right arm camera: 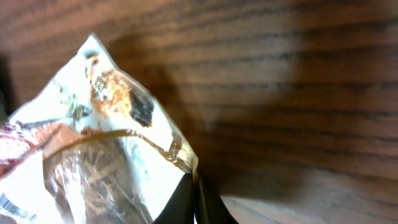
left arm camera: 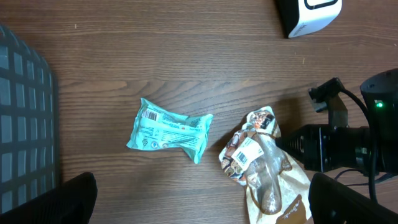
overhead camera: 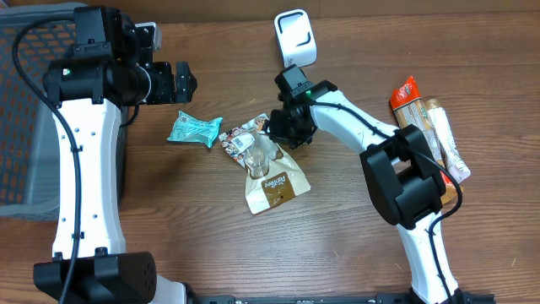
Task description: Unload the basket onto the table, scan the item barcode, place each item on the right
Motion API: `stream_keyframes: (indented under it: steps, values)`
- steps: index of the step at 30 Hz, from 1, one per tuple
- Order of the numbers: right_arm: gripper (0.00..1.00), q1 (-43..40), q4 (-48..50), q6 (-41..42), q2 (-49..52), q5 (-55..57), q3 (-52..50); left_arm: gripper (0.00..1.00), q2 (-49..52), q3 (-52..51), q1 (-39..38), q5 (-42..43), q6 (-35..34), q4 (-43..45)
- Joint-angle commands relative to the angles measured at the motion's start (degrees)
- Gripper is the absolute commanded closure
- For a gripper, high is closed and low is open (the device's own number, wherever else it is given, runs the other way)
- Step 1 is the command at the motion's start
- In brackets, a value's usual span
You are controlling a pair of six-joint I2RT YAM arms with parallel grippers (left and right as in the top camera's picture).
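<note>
Nothing is legible. The snack bag (left arm camera: 258,168) at the right gripper (overhead camera: 270,127) bears a white barcode label (left arm camera: 249,149). The teal packet (left arm camera: 169,129) beyond it bears a small white patch (left arm camera: 148,115).

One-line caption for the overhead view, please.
Right gripper shut on the edge of a brown snack pouch near the white scanner; left gripper open by a teal packet.
</note>
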Motion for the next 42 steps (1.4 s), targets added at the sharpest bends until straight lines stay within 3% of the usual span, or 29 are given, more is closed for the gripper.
stream_keyframes:
  steps: [1, 2, 3, 4, 5, 6, 12, 17, 24, 32, 42]
  values:
    - [0.96, -1.03, -3.69, -11.23, 2.78, 4.42, 1.51, 0.0, -0.04, 0.87, -0.48, -0.09, -0.35, 0.22]
    - [0.96, -1.2, -4.83, -13.42, 2.56, 4.52, 2.71, 0.0, -0.04, 0.87, -0.48, -0.09, -0.35, 0.22]
    - [0.83, -1.4, -6.45, -15.54, 2.47, 4.63, 4.35, 0.0, -0.04, 0.87, -0.48, -0.09, -0.35, 0.22]
    - [0.52, -1.64, -8.39, -16.92, 2.45, 4.68, 6.45, 0.0, -0.04, 0.87, -0.48, -0.09, -0.35, 0.22]
    - [0.39, -1.77, -10.54, -17.73, 2.45, 4.66, 8.74, 0.0, -0.04, 0.87, -0.48, -0.09, -0.35, 0.24]
    - [0.34, -1.88, -12.52, -18.14, 2.45, 4.63, 11.08, 0.0, -0.04, 0.87, -0.48, -0.11, -0.35, 0.22]
    - [0.32, 0.55, -21.81, -21.57, 2.43, -2.12, 24.44, 0.0, -0.04, 0.87, -0.48, -0.09, -0.35, 0.24]
    - [0.32, 5.84, -21.59, -23.08, 2.71, -11.08, 23.04, 0.0, -0.04, 0.87, -0.48, -0.09, -0.35, 0.24]
    - [0.3, 14.75, -19.96, -23.67, 2.71, -13.33, 16.63, 0.0, -0.04, 0.87, -0.48, -0.09, -0.35, 0.22]
    - [0.28, 17.68, -26.67, -21.57, 2.73, -2.08, 12.79, 0.0, -0.04, 0.87, -0.48, -0.09, -0.35, 0.24]
    - [0.28, 6.73, -34.95, -9.81, 2.73, 18.71, 12.79, 0.0, -0.04, 0.87, -0.48, -0.09, -0.35, 0.22]
